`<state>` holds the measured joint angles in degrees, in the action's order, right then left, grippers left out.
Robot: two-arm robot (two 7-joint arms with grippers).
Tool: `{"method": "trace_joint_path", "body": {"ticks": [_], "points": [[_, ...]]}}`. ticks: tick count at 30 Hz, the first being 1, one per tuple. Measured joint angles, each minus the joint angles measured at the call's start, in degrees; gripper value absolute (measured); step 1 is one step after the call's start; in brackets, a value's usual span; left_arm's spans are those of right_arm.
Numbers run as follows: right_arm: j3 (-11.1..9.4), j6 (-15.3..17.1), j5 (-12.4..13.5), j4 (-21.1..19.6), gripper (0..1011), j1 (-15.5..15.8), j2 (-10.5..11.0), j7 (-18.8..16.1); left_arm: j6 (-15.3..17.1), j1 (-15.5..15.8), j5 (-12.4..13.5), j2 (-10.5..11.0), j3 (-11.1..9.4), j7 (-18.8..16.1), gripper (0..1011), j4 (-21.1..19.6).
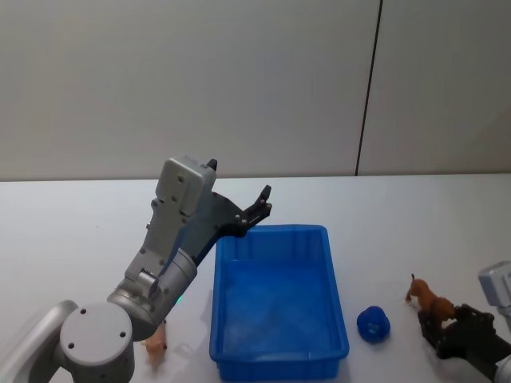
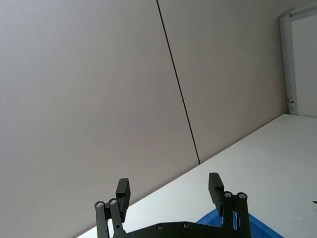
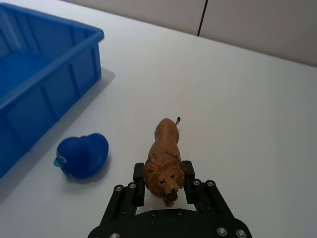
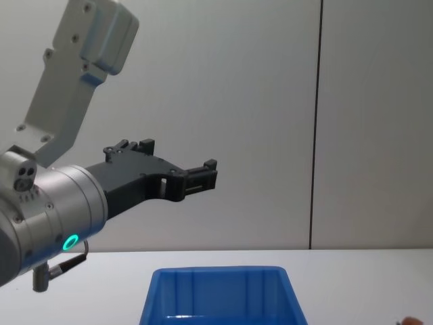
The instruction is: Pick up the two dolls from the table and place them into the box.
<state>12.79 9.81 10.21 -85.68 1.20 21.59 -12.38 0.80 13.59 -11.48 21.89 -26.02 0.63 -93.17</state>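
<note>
The right gripper (image 3: 164, 179) is closing on the lion (image 3: 166, 148), with a finger on either side of its mane. The lion stands on the white bench (image 3: 237, 99), at the lower right of the head view. The left gripper (image 2: 168, 184) is spread wide and holds nothing, raised above the upper-left corner of the box (image 1: 275, 363). The pink doll (image 1: 154, 343) lies at lower left beside the box, and a blue toy (image 1: 373, 325) sits on the box's right. A grey panelled wall (image 1: 239, 80) stands behind.

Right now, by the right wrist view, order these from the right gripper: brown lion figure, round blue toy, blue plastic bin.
1. Brown lion figure, at the right gripper.
2. Round blue toy, between lion and bin.
3. Blue plastic bin, beyond the toy.
</note>
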Motion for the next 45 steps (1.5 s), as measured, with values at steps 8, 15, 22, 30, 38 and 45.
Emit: {"method": "trace_joint_path", "body": {"ticks": [8,15,22,30,38,45], "points": [[-0.09,-2.98,-0.11,-2.28,426,0.46,0.08,0.42,0.00,0.00,0.00,0.00,0.00,0.00,1003,0.00],[0.01,-5.64,-0.12,-5.47,426,-0.02,-0.29,-0.66,0.00,0.00,0.00,0.00,0.00,0.00,1003,0.00],[0.57,-6.84,-0.43,-7.36,426,-1.33,-1.17,-3.09,0.00,0.00,0.00,0.00,0.00,0.00,1003,0.00],[2.31,-6.83,-1.84,-8.32,427,-4.03,-3.46,-8.27,0.00,0.00,0.00,0.00,0.00,0.00,1003,0.00],[4.44,-5.11,-4.11,-7.06,429,-6.50,-6.05,-12.20,0.00,0.00,0.00,0.00,0.00,0.00,1003,0.00],[6.19,-3.72,-6.66,-4.94,606,-8.39,-8.10,-14.36,0.00,0.00,0.00,0.00,0.00,0.00,1003,0.00]]}}
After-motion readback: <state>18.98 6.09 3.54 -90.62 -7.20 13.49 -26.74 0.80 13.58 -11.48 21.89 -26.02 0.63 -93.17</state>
